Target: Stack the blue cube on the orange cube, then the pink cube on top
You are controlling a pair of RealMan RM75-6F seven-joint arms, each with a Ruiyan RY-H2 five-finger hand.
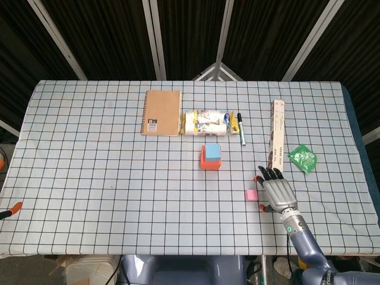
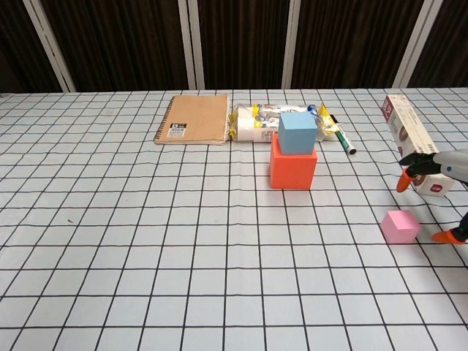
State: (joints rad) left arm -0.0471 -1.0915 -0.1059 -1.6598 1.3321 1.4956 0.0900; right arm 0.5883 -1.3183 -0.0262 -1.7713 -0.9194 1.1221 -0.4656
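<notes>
The blue cube (image 1: 212, 152) (image 2: 297, 132) sits on top of the orange cube (image 1: 209, 162) (image 2: 293, 165) near the table's middle. The small pink cube (image 1: 252, 195) (image 2: 400, 226) lies alone on the cloth to the right and nearer the front. My right hand (image 1: 275, 191) (image 2: 439, 186) hovers just right of the pink cube, fingers spread and holding nothing, orange fingertips (image 2: 403, 183) pointing toward it. I cannot tell whether the thumb touches the cube. My left hand just shows at the left edge of the head view.
Along the back lie a brown notebook (image 1: 161, 113), a snack packet (image 1: 205, 123), a marker pen (image 1: 241, 129) and a long narrow box (image 1: 276, 133). A green wrapper (image 1: 303, 158) lies right of the box. The checkered table (image 1: 107, 178) edge runs under my right forearm.
</notes>
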